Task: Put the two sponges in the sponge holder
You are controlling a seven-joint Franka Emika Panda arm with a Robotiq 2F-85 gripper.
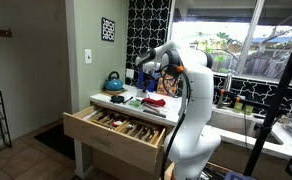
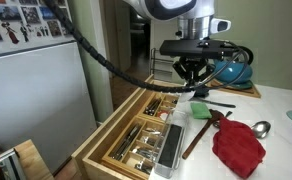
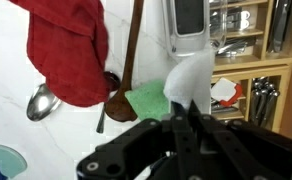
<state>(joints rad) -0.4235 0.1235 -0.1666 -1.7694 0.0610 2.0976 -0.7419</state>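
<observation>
In the wrist view my gripper (image 3: pixel 186 106) is shut on a white sponge (image 3: pixel 192 78), which sticks out beyond the fingertips. Just left of it a green sponge (image 3: pixel 146 100) lies flat on the white counter. A grey oblong holder (image 3: pixel 189 25) rests at the edge of the open drawer, beyond the held sponge. In an exterior view the gripper (image 2: pixel 191 86) hangs a little above the green sponge (image 2: pixel 201 110), with the grey holder (image 2: pixel 171 145) nearer the camera. The white sponge is hard to make out there.
A red cloth (image 2: pixel 238 148) lies crumpled on the counter with a metal spoon (image 2: pixel 262 128) and a wooden spoon (image 2: pixel 198 135) beside it. The open drawer (image 2: pixel 136 135) holds several utensils. A teal kettle (image 2: pixel 231 70) stands at the back.
</observation>
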